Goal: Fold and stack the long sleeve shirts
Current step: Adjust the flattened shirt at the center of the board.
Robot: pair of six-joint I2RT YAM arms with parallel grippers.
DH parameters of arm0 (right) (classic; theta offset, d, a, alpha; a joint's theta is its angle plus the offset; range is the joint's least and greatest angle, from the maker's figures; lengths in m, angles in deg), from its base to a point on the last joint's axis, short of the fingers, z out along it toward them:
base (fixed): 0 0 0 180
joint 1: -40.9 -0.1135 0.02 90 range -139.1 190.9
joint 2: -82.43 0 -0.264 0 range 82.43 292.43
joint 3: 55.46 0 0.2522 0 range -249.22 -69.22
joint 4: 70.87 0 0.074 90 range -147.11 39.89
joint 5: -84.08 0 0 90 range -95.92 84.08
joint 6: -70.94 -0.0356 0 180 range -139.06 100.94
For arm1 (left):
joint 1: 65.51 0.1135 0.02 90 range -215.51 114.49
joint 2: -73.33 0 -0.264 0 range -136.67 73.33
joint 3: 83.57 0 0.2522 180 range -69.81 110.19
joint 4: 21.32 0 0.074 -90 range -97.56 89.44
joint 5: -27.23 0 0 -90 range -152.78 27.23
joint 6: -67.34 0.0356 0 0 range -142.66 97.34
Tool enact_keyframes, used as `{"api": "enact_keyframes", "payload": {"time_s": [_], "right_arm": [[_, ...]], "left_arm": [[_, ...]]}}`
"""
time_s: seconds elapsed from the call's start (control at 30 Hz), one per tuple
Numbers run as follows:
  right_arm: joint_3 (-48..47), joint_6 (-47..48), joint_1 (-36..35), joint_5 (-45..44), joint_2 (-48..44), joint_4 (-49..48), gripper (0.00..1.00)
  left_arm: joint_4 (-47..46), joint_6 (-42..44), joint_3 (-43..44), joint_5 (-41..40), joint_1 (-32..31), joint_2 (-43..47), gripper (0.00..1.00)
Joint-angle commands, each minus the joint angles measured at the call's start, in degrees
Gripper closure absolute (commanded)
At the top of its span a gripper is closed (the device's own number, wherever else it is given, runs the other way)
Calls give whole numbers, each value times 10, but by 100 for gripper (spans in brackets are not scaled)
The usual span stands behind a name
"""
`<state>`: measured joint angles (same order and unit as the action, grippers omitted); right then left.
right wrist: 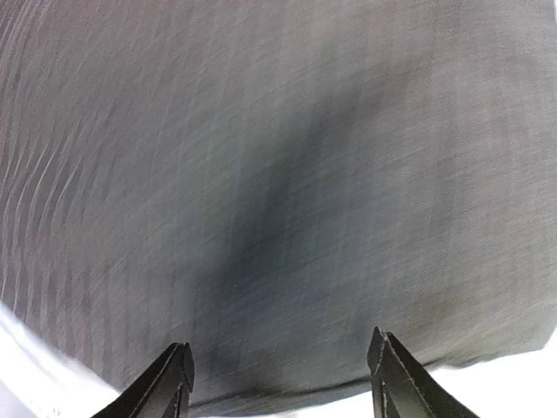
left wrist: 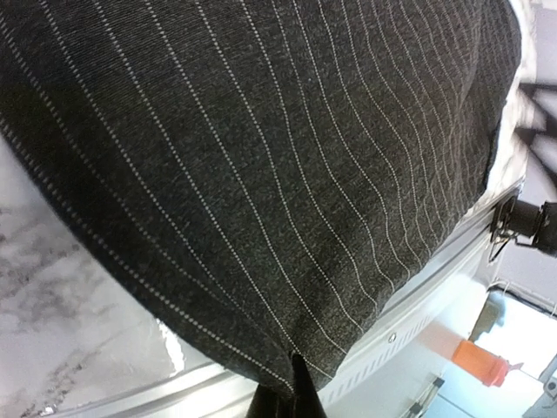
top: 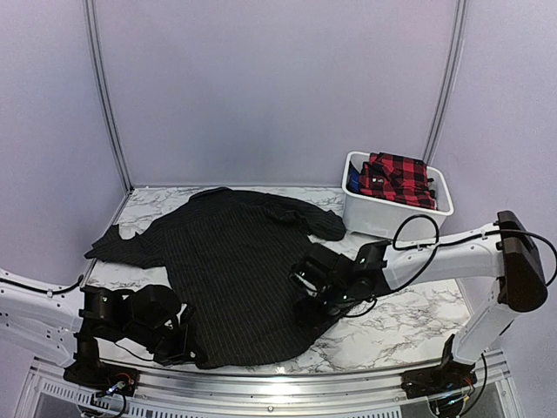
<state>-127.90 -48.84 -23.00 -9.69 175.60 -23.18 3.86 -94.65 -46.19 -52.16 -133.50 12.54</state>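
Not much is locked in here, so plenty can be messed up. The black pinstriped shirt (top: pixel 235 270) is spread flat on the marble surface (top: pixel 409 322), collar at the far side. Its hem is pinched on one side only. The left fingers (top: pixel 178 344) are clamped shut on the near-left corner of the hem, and in the wrist view the cloth is seen gathered to a narrow point right at the tips. Only a sliver seems to be caught, so it could be pulled free once the cloth is lifted. The right fingers (right wrist: pixel 174 387) are spread wide and nothing is held by them. The hem edge on that side is seen running just ahead of and between the tips, though that view is smeared and whether the cloth is touched can't be told. If they're closed too high, only air or a single loose layer gets nipped; too low and the surface gets scraped. If the left side is raised before the right is gripped, the shirt gets dragged crooked and the fold is ruined, and the sleeve bunched well beyond the left fingers could be trailed along. The white bin (top: pixel 365 218) with the red-and-black plaid shirt (top: pixel 396 178) is parked close behind the right fingers, so it could be bumped on a wide swing.
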Motion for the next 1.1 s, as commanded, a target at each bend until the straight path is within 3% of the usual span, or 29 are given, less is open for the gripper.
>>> {"api": "enact_keyframes", "payload": {"time_s": [0.0,0.17,0.3,0.4,0.53,0.63,0.77,0.93,1.07], "right_arm": [[7,14,82,-30,-25,-11,35],[67,14,137,-41,-29,-56,40],[109,0,144,-51,-34,-72,47],[139,-9,144,-54,-40,-80,47],[164,-17,144,-64,-49,-73,48],[178,-19,146,-82,-76,-55,48],[171,-15,147,-83,-109,-42,45],[124,-2,146,-82,-132,-44,42],[92,17,146,-82,-138,-57,42]], "left_arm": [[46,-12,-5,44,-22,4,100],[73,-9,-2,41,-23,18,95],[88,-7,12,32,-23,22,77],[128,7,46,1,-21,23,55],[200,41,112,-58,7,30,39],[234,81,150,-86,63,40,38],[283,171,201,-128,183,31,32],[306,260,269,-230,329,-19,30],[302,303,325,-363,405,-84,30]]}}
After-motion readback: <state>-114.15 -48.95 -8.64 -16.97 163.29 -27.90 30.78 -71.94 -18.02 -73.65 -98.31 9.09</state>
